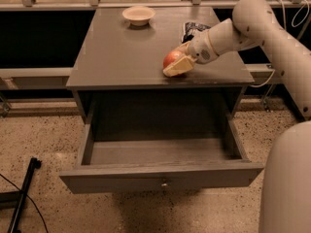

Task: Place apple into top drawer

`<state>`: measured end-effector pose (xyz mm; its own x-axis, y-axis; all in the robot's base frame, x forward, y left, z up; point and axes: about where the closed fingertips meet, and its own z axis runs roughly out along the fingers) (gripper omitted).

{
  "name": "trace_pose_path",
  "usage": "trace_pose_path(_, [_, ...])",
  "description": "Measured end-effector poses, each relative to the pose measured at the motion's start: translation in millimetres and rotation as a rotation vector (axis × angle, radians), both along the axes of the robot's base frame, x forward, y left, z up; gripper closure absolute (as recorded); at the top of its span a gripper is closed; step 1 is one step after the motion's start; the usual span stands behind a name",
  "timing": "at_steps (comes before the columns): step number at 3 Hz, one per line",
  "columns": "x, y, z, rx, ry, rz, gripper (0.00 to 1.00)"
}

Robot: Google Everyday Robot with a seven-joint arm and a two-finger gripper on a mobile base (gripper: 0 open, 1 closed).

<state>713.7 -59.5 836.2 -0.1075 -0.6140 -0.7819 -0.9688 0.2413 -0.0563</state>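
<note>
The red-orange apple (170,59) sits on the grey cabinet top (121,57), near its front edge and right of centre. My gripper (178,62) reaches in from the right on a white arm and is closing on the apple, with one cream finger (176,68) across the apple's front side. The apple still looks low on the cabinet top. The top drawer (163,174) below is pulled fully out toward me. Its inside shows bare, and a small knob (165,182) sits at the centre of its front panel.
A cream shallow bowl (139,15) stands at the back of the cabinet top. A dark crumpled bag (192,29) lies at the back right, behind my arm. A black stand leg (23,195) lies on the floor at left. My white base (286,188) fills the lower right.
</note>
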Motion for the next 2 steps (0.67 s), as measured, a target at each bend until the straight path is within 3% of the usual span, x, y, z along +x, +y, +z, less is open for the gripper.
trace_pose_path(1, [-2,0,4,0.009,0.002,0.005,0.89])
trace_pose_path(2, [-36,-6,39,0.048,-0.070,0.050,1.00])
